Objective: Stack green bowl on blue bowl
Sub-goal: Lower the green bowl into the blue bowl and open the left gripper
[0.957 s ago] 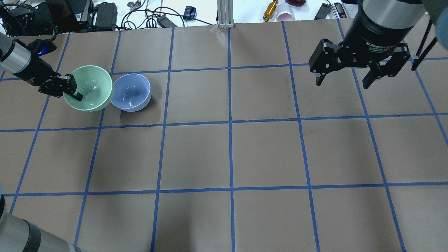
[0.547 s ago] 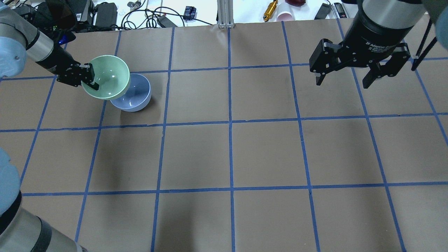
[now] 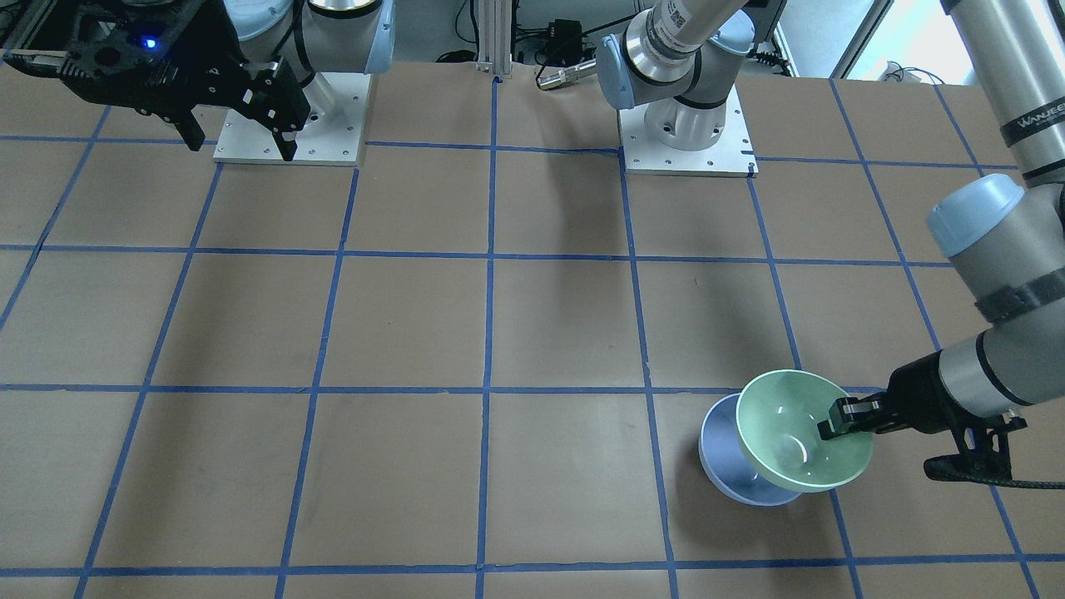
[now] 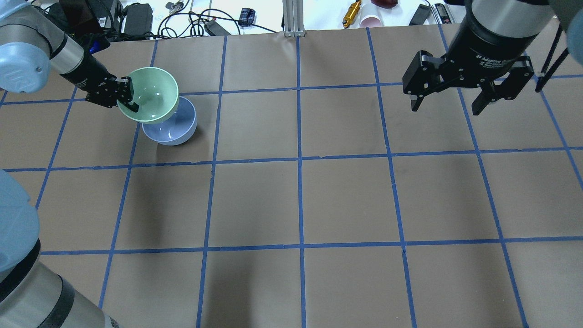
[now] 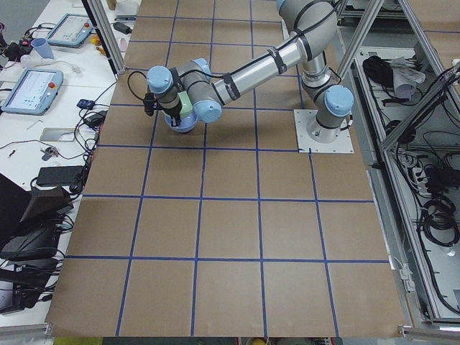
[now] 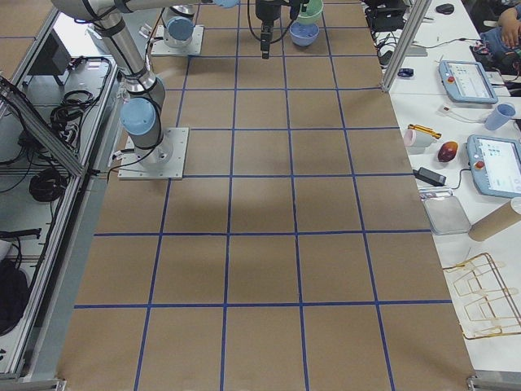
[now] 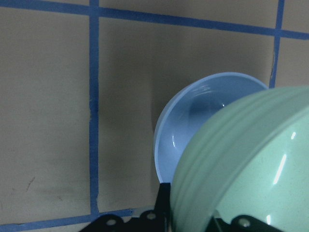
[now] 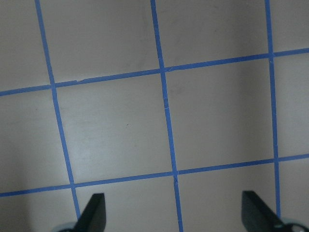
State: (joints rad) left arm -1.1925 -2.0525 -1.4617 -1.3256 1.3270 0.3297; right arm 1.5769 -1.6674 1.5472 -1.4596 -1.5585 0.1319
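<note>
Left gripper (image 4: 129, 101), jaws clamped on the rim of the green bowl (image 4: 155, 93), holds it aloft, seemingly tilted, partly over the blue bowl (image 4: 173, 131) just beyond the fingertips. It should be centred and levelled before lowering. Right gripper (image 4: 448, 104): jaws apart.

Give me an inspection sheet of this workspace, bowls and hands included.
Surface: brown table, blue tape grid.
Job's things: green bowl held off the table, tilted, overlapping the blue bowl, which sits on the table; not yet stacked.
Clutter: nothing seen.
Hands: left hand shut on the green bowl's rim; right hand open, empty, above the table.
Cables: tangle past the far edge; black cable at the left wrist.
Surroundings: pink cup and yellow tool past the far edge.
</note>
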